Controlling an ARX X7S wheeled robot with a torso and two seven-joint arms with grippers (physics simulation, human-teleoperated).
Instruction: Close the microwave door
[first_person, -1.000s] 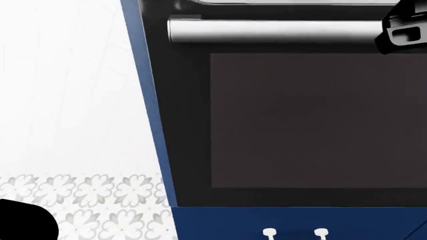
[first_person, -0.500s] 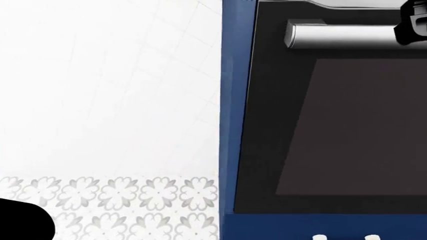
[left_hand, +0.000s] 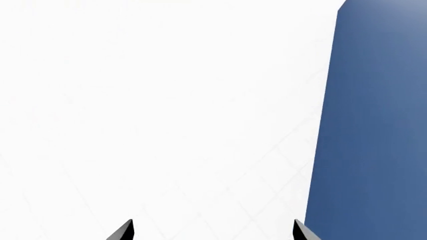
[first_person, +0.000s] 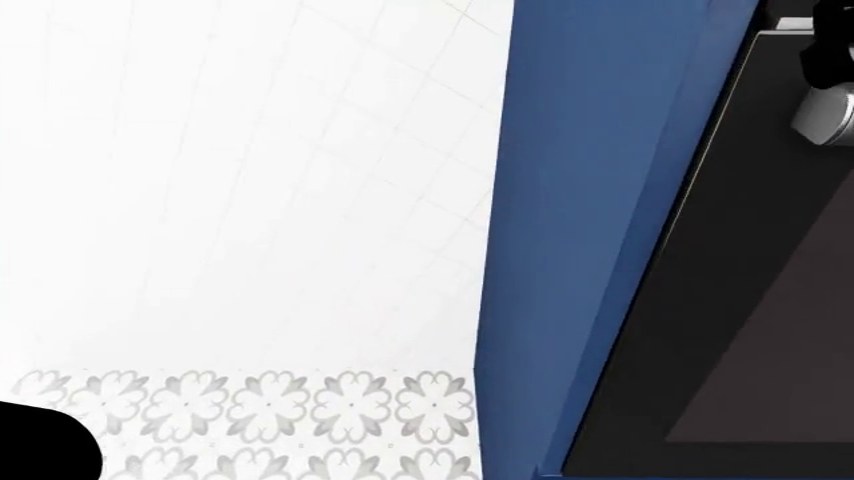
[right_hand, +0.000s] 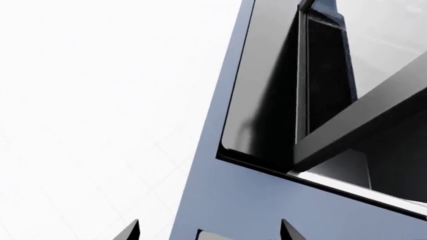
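Observation:
In the right wrist view a black appliance opening (right_hand: 267, 100), which I take to be the microwave, is set into a blue cabinet front (right_hand: 220, 200). A dark door panel (right_hand: 323, 75) stands edge-on out from it, so the door looks open. My right gripper (right_hand: 208, 231) is open, with nothing between its fingertips (right_hand: 130, 231), and faces the cabinet front below that opening. My left gripper (left_hand: 212, 230) is open too, pointing at a white wall beside a blue cabinet side (left_hand: 373, 125). The head view does not show the microwave.
The head view shows the blue cabinet side (first_person: 587, 220), a black oven door (first_person: 747, 320) with the end of its silver handle (first_person: 830, 115), and a white tiled wall (first_person: 240, 180) with a floral band (first_person: 267, 405). A black robot part (first_person: 40, 445) sits bottom left.
The head view has swung left: the oven door and handle slid to the right edge, and the blue cabinet side and white wall now fill most of the frame.

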